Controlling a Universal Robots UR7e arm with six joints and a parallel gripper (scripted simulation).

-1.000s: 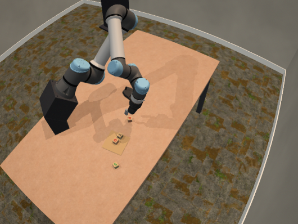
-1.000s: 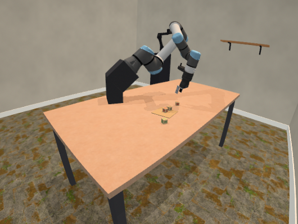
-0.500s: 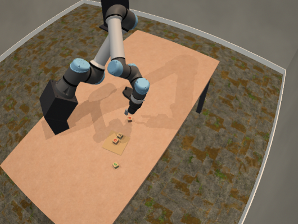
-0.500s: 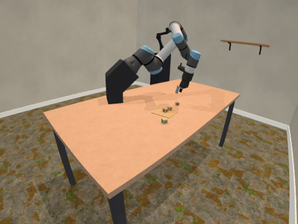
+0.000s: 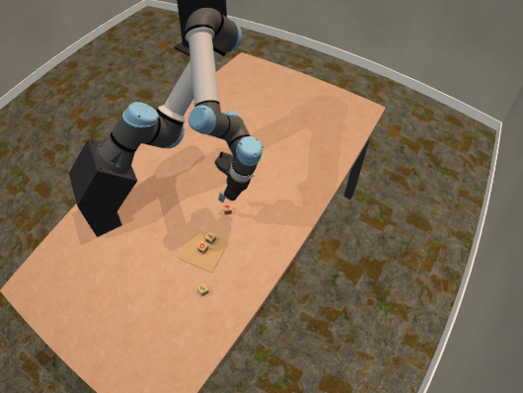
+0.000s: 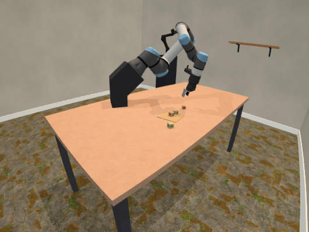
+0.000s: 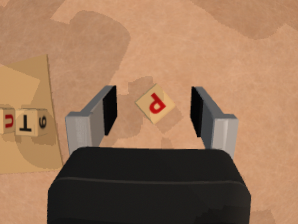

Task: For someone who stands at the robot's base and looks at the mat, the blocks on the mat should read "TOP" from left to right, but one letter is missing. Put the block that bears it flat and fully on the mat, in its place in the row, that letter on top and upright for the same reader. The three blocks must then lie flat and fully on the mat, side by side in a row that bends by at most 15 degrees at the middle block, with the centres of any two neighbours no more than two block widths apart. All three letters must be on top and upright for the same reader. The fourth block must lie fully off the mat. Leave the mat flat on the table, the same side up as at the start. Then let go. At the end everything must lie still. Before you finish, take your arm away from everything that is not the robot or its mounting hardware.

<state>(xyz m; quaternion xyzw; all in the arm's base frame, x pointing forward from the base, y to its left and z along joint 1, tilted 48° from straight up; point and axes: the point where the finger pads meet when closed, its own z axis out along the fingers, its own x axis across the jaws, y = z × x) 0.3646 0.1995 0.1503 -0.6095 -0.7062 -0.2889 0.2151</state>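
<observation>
Gripper (image 5: 225, 197) (image 6: 185, 94) (image 7: 153, 101) fully open, holding nothing, above the P block (image 5: 227, 209) (image 6: 183, 107) (image 7: 155, 103), which lies on the table off the mat. Corners point at the pads; I should turn the wrist to face flat sides, centre, descend straight, then close gently. Next, the mat (image 5: 209, 264) (image 6: 175, 119) (image 7: 30, 155): T block (image 5: 210, 238) (image 6: 175, 112) (image 7: 30, 122), then O block (image 5: 202, 247) (image 6: 171, 113) (image 7: 5, 121). P belongs beyond O, upright, lowered level. Farther, the green-lettered block (image 5: 203, 289) (image 6: 170, 125) stays off.

No discernible change of position or state between the earlier top and exterior views and the present ones, any finer displacement too small to resolve.
</observation>
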